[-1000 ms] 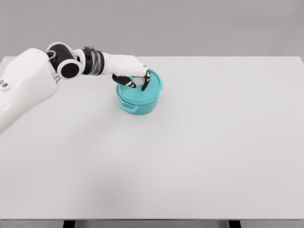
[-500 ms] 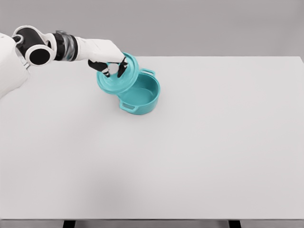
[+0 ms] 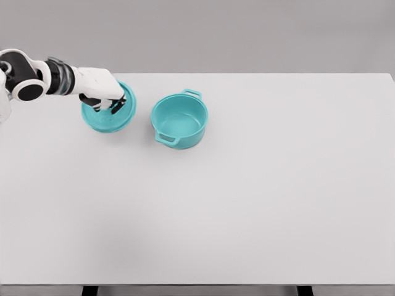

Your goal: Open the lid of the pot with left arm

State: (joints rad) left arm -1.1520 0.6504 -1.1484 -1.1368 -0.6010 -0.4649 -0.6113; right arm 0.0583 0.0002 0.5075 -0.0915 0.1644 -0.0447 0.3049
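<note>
Nearest to us the white table point(image 3: 203, 216) lies bare and flat, its front edge running along the bottom of the head view, with two dark supports just showing beneath it. Nothing stands on this front part.

Farther back, left of centre, we see the teal pot point(image 3: 179, 121) upright and open, its inside plain to the eye, one handle toward us and one away. To its left, apart from it with a strip of bare table between, is the lid point(image 3: 108, 111). Our left hand point(image 3: 102, 92) is on top of the lid with the fingers point(image 3: 115, 105) curled down onto its middle, clamped on what we take to be the knob. The lid looks slightly tilted and low over the table; we cannot tell whether it touches the surface.

So the relation that matters is this: the lid hangs directly under the fingers, with free table below and around it, and the pot lies to its right, out of the way. We judge that setting it down and letting go is what remains.

Our right arm does not show. Beyond the far table edge there is only a plain grey wall.
</note>
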